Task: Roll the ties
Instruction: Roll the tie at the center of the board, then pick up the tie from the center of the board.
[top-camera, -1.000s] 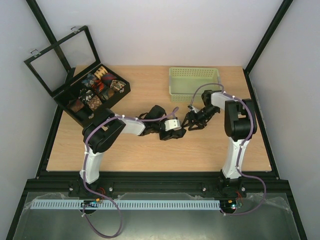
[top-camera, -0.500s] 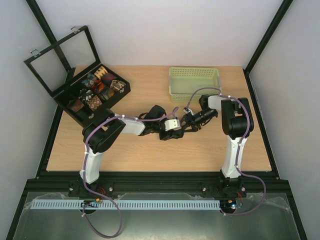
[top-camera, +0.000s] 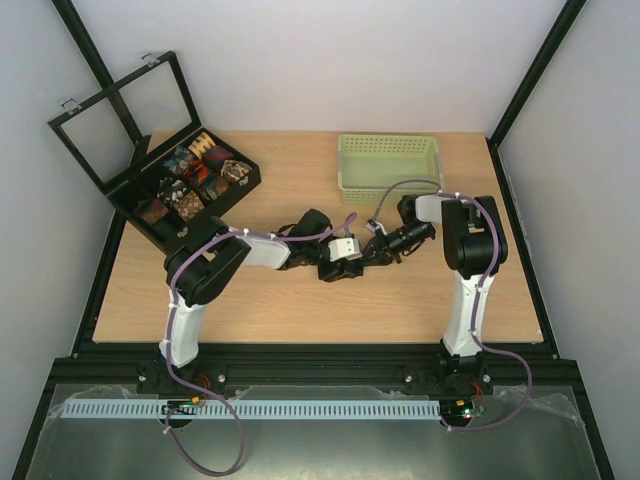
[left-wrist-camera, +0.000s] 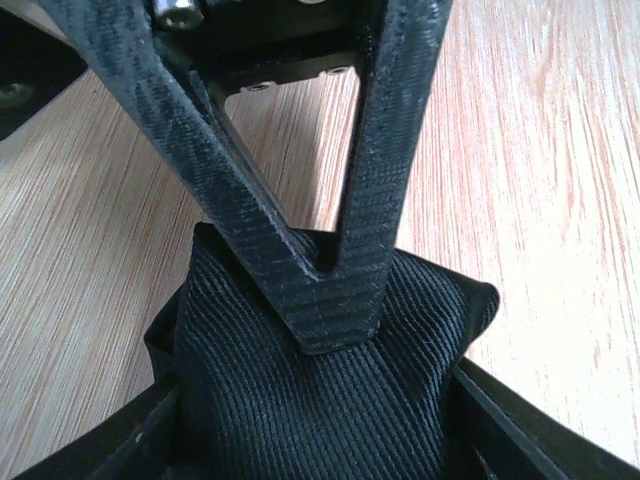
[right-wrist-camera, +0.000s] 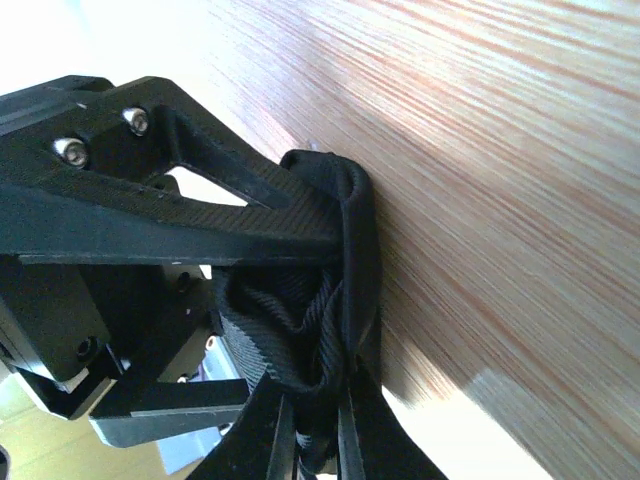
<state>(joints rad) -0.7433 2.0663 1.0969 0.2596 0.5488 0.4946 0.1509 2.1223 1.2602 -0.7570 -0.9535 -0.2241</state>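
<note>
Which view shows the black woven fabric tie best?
Left wrist: the black woven fabric tie fills the lower frame, weave sharp. Right wrist shows only a pinched folded edge; the top view barely shows it.

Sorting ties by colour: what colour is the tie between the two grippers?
The tie is plain black, with a finely ribbed weave; it shows best in the left wrist view.

Box rear left, basket rear right, tie centre
</note>
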